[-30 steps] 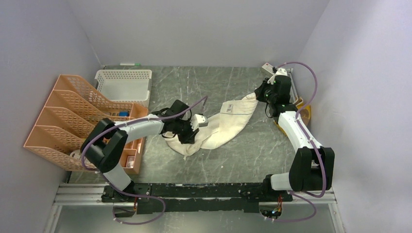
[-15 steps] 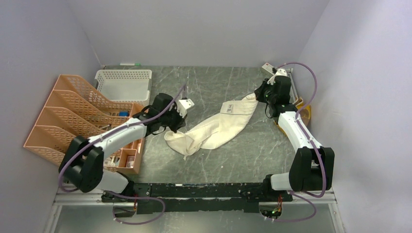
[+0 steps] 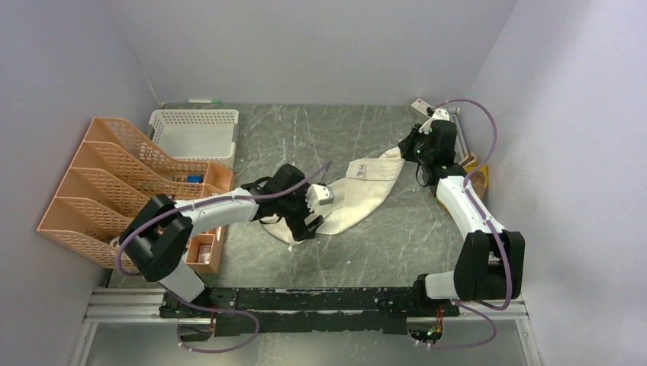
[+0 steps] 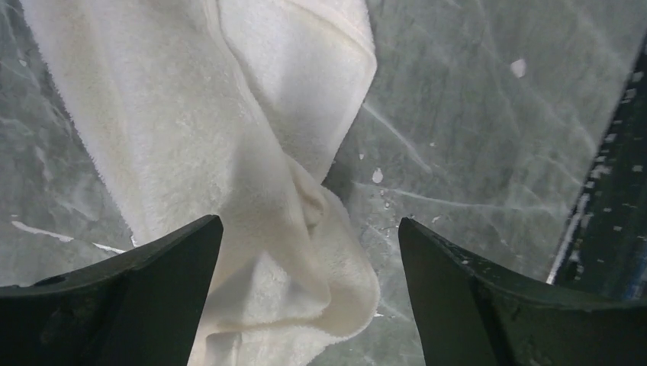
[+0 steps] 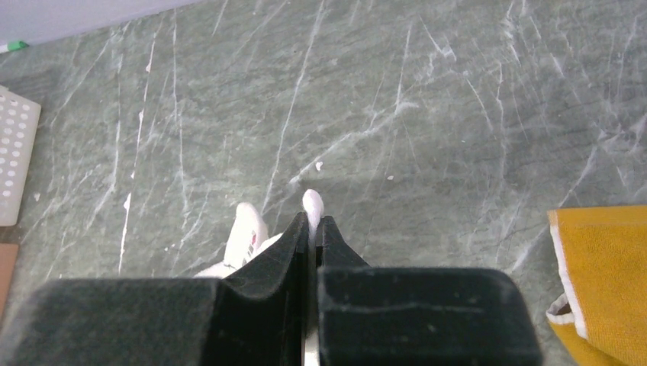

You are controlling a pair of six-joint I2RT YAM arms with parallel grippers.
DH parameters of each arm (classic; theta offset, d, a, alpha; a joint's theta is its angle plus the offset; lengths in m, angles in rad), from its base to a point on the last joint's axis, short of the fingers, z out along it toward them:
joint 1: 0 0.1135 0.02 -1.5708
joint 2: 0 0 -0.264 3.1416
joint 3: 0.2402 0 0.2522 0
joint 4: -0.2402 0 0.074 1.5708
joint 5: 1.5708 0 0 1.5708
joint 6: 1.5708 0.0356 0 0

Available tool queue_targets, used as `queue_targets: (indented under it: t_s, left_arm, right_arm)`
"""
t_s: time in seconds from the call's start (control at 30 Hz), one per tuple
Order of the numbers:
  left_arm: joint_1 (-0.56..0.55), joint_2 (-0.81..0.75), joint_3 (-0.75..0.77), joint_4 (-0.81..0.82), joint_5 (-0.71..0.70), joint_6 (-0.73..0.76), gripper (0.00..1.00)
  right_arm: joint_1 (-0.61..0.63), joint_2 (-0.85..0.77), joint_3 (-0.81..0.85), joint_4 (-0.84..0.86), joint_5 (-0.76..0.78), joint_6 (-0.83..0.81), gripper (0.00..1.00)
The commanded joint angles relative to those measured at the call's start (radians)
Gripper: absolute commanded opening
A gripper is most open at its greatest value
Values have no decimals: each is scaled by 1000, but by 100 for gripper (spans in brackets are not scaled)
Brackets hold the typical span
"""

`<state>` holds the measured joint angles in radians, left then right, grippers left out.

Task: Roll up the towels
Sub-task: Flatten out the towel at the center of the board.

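The off-white towel (image 3: 355, 194) lies crumpled in a long diagonal strip across the table. My right gripper (image 3: 404, 149) is shut on its far right corner; a white tip of towel (image 5: 313, 202) pokes out past the right gripper (image 5: 313, 223). My left gripper (image 3: 304, 223) hovers open over the strip's near left end. In the left wrist view, a bunched fold of towel (image 4: 252, 175) lies between the wide-apart fingers of the left gripper (image 4: 307, 223), touching neither. The mustard-yellow towel (image 3: 478, 180) lies at the right edge, partly behind the right arm, and its white-edged corner (image 5: 603, 274) shows in the right wrist view.
An orange file rack (image 3: 114, 191) stands along the left wall, with a white perforated basket (image 3: 194, 133) behind it. A small white-and-red box (image 3: 420, 105) sits at the far right corner. The dark base rail (image 3: 320, 297) runs along the near edge.
My left gripper swung out to the left, came back over the towel's near end, and went from shut to open. The right arm has not moved.
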<state>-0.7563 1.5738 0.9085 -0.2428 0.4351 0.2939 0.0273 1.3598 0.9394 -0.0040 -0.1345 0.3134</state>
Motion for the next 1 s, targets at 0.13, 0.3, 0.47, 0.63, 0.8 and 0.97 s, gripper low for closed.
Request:
queue_targets:
  t_s: [0.13, 0.3, 0.47, 0.63, 0.8, 0.97]
  left_arm:
    - [-60, -13, 3, 47, -444, -150, 98]
    - [-71, -85, -46, 88, -579, -275, 100]
    - [-118, -148, -104, 104, -625, -339, 83]
    - [-170, -177, -144, 105, -651, -388, 81]
    - [-263, -145, -130, 86, -803, -458, 85]
    - [-316, -57, -79, 39, -1034, -562, 85]
  right_arm:
    - [-8, -25, -9, 25, 0, -10, 0]
    - [-7, -26, -10, 26, -1, -10, 0]
    - [-7, -25, -10, 25, -4, -9, 0]
    - [-8, -29, -13, 25, -7, -7, 0]
    - [-7, -35, -13, 24, -8, -9, 0]
    - [-7, -40, -16, 24, -12, -8, 0]
